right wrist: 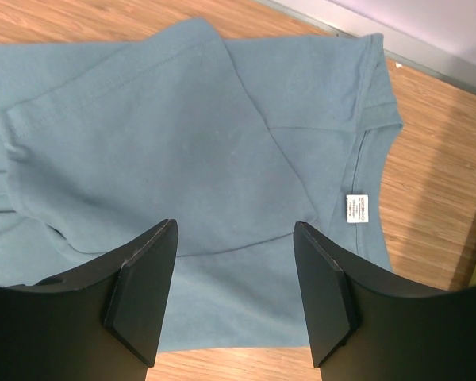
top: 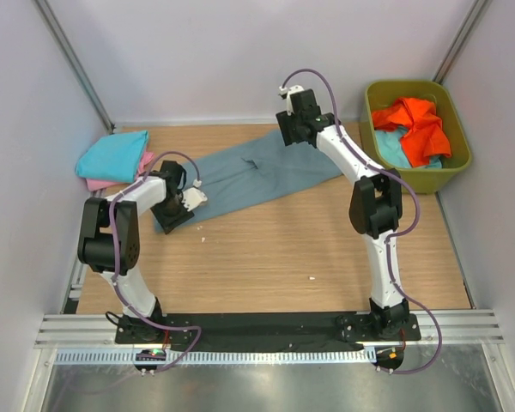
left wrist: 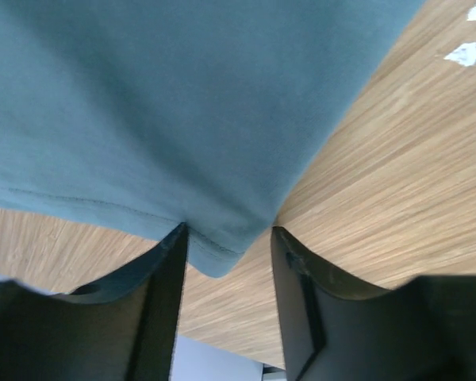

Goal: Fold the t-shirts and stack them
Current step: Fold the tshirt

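Left gripper (left wrist: 226, 238): jaws apart, one on each side of the hem corner of the shirt (top: 240, 176). The cloth sits in the gap, apparently against one finger. It is not pinched yet.
Right gripper (right wrist: 236, 230): jaws wide apart, hanging over the collar end of the shirt with nothing between them.
Shirt, place: grey-blue, flat on the table (top: 283, 249), folded lengthways into a strip between the two grippers.
Shirt, long axis: in the top view it runs from 8 o'clock to 2 o'clock.
Shirt, heading: the hem is at the 8 o'clock end by the left gripper. The collar and white label (right wrist: 356, 209) are at the 2 o'clock end under the right gripper.
Stack (top: 112, 159): a turquoise shirt on a pink one, at 11 o'clock from the left gripper and near the hem.
Tub (top: 422, 184): at 3 o'clock from the right gripper. It holds an orange shirt (top: 412, 124) over a light blue one.
Step, as I judge it: taking both ends to fold the strip in half.
Risk 1: the left jaws catch only the tip of the corner. So little cloth could slide out on lifting.
Risk 2: either gripper could pinch only the top layer. The lengthways fold would then open and the sleeve would fall loose.
Risk 3: the fingers could land on the cloth rather than around it. That would shove the corner along the wood and bunch it.
Risk 4: the ends could rise unevenly. The strip would twist, and the hem would land askew of the collar.
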`<state>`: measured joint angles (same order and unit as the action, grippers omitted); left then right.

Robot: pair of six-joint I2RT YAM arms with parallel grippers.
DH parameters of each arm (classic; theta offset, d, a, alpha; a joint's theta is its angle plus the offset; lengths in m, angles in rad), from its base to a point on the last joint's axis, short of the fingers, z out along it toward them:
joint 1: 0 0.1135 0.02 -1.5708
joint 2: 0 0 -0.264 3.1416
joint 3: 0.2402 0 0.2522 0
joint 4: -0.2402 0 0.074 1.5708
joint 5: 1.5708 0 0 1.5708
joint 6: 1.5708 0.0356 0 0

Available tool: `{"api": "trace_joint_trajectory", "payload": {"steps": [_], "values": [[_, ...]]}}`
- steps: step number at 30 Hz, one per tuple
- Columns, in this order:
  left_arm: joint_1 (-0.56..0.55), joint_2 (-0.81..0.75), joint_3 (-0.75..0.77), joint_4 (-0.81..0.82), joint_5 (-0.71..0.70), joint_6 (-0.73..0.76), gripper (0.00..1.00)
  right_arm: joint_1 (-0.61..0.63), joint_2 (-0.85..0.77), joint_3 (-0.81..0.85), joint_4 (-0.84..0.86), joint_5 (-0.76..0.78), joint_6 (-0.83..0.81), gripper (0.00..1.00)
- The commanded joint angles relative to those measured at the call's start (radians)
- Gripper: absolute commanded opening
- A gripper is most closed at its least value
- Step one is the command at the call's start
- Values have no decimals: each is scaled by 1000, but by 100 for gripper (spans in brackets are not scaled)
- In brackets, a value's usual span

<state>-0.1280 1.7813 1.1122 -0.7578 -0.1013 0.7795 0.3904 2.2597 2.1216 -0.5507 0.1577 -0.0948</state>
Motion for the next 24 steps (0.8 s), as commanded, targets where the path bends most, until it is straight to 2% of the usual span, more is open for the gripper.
{"api": "trace_joint_trajectory", "payload": {"steps": [1,2,4,5,8,14,24], "values": [[5,-14,5,-44,44,38,45,4,-62,-32,26,54,-26,66],[5,-11,3,-55,55,43,35,-4,-54,-57,20,55,-19,66],[5,-8,5,-92,69,49,24,-13,-43,-78,2,31,9,66],[5,-8,8,-106,84,46,12,-19,-28,-92,-12,29,16,66],[1,-25,11,-162,98,38,0,-33,3,-132,-41,-4,55,66],[-42,-75,11,-268,157,18,0,-36,64,-151,-43,-26,44,66],[-68,-76,12,-244,129,-49,0,-35,152,-77,-43,-26,38,66]]}}
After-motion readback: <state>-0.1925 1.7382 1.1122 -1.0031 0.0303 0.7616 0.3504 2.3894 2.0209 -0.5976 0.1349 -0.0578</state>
